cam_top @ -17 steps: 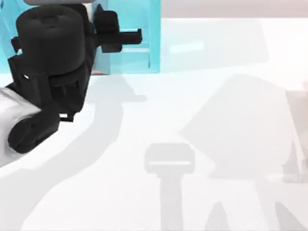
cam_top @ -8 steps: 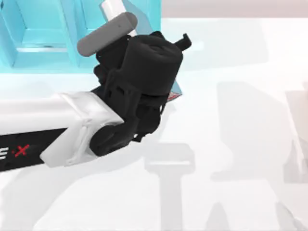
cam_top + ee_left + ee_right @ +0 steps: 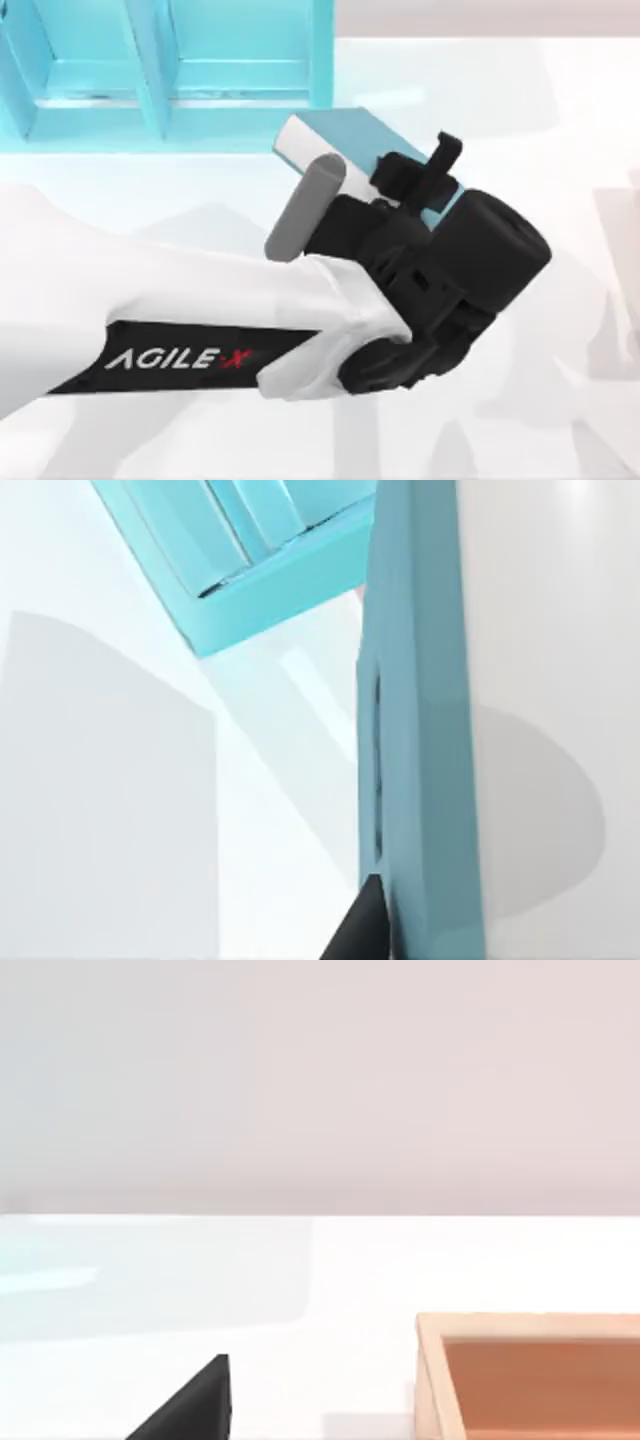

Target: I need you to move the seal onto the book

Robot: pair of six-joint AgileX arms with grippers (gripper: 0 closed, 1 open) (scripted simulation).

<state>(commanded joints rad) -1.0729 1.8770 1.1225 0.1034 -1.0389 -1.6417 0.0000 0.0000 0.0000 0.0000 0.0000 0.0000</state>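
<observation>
The teal-blue book [image 3: 345, 135] with white page edges is tilted in front of the shelf. In the top view my left gripper [image 3: 438, 172] is shut on its right end. In the left wrist view the book [image 3: 420, 730] runs edge-on away from the camera, and a dark finger [image 3: 358, 932] presses its side. The seal is hidden. A black finger [image 3: 190, 1402] of my right gripper shows in the right wrist view, over the white table.
A light-blue shelf unit [image 3: 160, 80] with compartments stands at the back left of the table; it also shows in the left wrist view [image 3: 270, 575]. An open orange-brown wooden box [image 3: 530, 1375] sits ahead of the right wrist. My left arm [image 3: 180, 330] spans the table's left half.
My left arm has swung from the shelf toward the right and forward, and the book has come with it, out past the shelf's right end.
</observation>
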